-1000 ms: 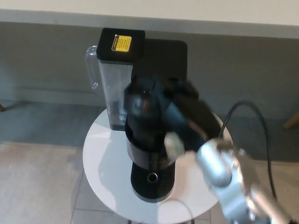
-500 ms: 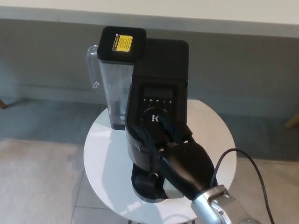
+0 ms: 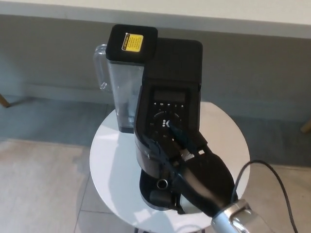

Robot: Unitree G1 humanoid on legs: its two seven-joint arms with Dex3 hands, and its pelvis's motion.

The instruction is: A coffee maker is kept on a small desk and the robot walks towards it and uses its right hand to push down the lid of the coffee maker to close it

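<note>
Black plastic coffee maker sat on round white worktop, right under the right robot hand. Fingers splayed flat on its lid, holding nothing. Rigid, hinged, likely tippy: push lid's front edge straight down.

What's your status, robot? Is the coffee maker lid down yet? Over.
Right hand open, fingers on the lid front. Left hand not in view. Lid looks down flat on coffee maker. Nothing in the way. Over.

One coffee maker; one water tank; one yellow label; one round desk; one right hand.
</note>
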